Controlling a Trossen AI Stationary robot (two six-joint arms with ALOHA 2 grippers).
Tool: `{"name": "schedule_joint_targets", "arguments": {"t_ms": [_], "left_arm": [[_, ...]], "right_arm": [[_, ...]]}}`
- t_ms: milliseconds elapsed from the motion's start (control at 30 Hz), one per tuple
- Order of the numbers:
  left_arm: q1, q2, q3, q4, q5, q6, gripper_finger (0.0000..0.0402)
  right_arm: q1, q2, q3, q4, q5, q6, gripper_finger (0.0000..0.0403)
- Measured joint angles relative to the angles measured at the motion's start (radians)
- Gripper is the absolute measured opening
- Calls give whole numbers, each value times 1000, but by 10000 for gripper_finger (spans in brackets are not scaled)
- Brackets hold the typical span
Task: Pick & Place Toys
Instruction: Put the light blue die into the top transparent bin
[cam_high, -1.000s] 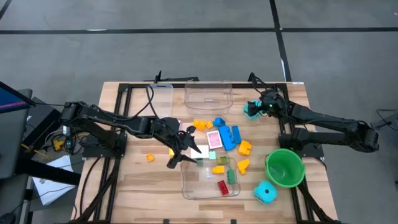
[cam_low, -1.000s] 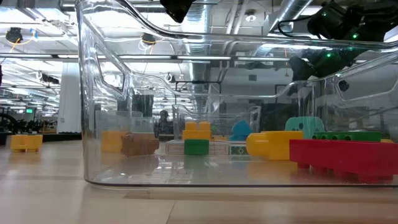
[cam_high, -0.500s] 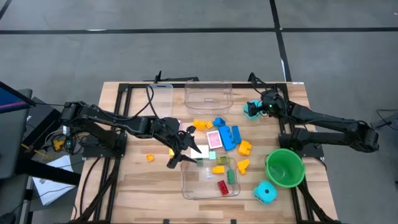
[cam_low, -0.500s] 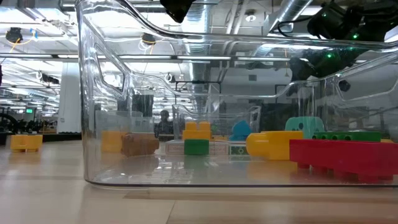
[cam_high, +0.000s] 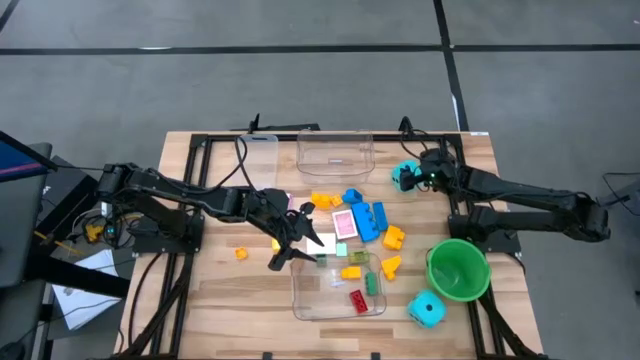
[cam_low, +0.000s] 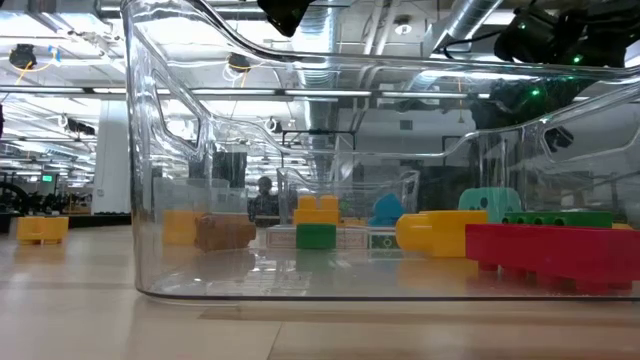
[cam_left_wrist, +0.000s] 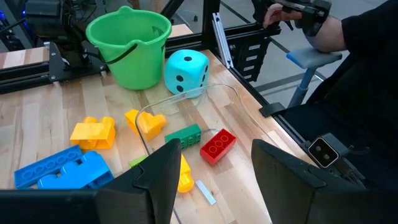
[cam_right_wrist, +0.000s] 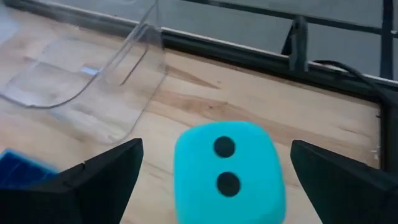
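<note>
Two grippers working: right gripper (cam_right_wrist: 211, 186) is near the far cyan die (cam_right_wrist: 230, 171), jaws wide, nothing gripped; left gripper (cam_left_wrist: 211, 174) is hovering half-open, empty, over the near tub (cam_high: 300, 300).

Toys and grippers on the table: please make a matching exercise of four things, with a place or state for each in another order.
Things:
1. red brick
2. green bowl
3. right gripper
4. small orange brick

Places or states:
a. alone on the wood, left of the tub
b. open near a cyan die
c. inside the near clear tub
d. beside the other cyan die

Pairs: 1-c, 2-d, 3-b, 4-a
</note>
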Motion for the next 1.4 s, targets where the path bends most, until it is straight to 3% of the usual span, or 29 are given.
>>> {"name": "schedule_joint_targets", "arguments": {"t_ms": [267, 867, 1200, 1400], "left_arm": [[0, 0, 0, 0, 0, 0, 191], [0, 0, 0, 0, 0, 0, 191], [0, 0, 0, 2, 0, 0, 191], [0, 0, 0, 1, 0, 0, 191]], "right_arm": [[68, 0, 0, -15, 80, 11, 400], [37, 6, -22, -27, 76, 26, 400], [38, 188, -23, 65, 75, 3, 400], [14, 234, -23, 58, 86, 1, 400]]}}
